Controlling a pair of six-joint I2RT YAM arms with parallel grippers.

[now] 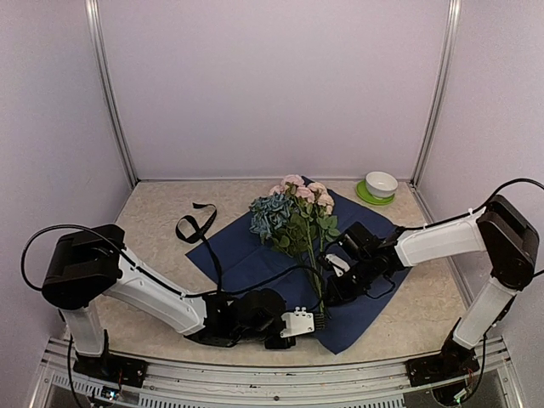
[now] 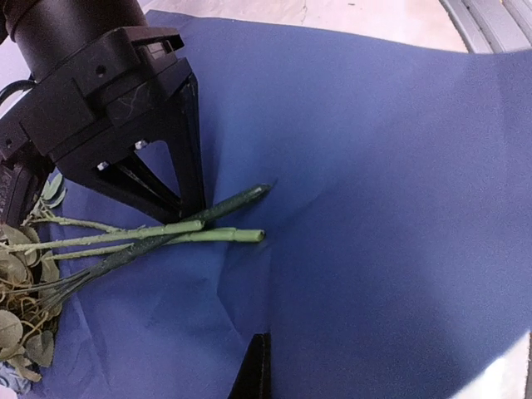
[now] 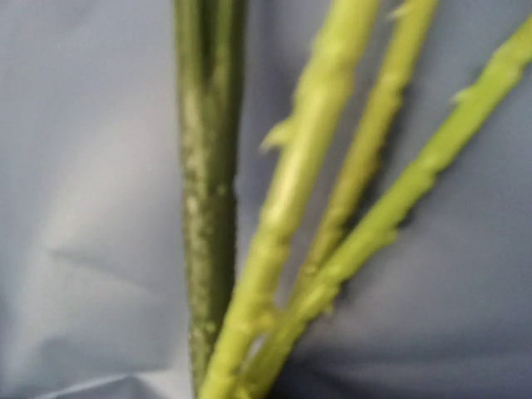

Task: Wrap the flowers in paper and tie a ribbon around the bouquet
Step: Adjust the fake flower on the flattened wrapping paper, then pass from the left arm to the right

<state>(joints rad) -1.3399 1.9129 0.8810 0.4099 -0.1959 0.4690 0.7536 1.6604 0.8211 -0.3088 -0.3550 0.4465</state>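
Where the right gripper (image 2: 188, 213) reaches down to the paper (image 2: 374, 166), its two black fingers (image 2: 193, 158) meet on the thin green stems (image 2: 158, 237) of the flowers (image 1: 293, 214), clamping them a short way up from the cut ends. Its own wrist camera shows only those stems, blurred and very close against the blue sheet. From there, at about seven o'clock in the overhead view, the left gripper (image 2: 258, 349) sits low over the paper just beside the stem ends. Its fingers show in its own camera as a single dark wedge pressed tight together, and whether they pinch the sheet I cannot tell. The flowers lie along the middle of the paper, stems toward six o'clock and blooms toward twelve. The pale pink roses are at the far end, and the blue-grey hydrangea is at their eight o'clock among green leaves. The paper is spread dark navy side up on the table (image 1: 153, 212), turned like a diamond, with both grippers over its near half. The ribbon (image 1: 194, 225) lies looped on the table at ten o'clock from the sheet's centre, near its left corner. At two o'clock from the blooms a white bowl (image 1: 382, 182) stands on a green saucer (image 1: 367, 196), just beyond the paper's far right edge.
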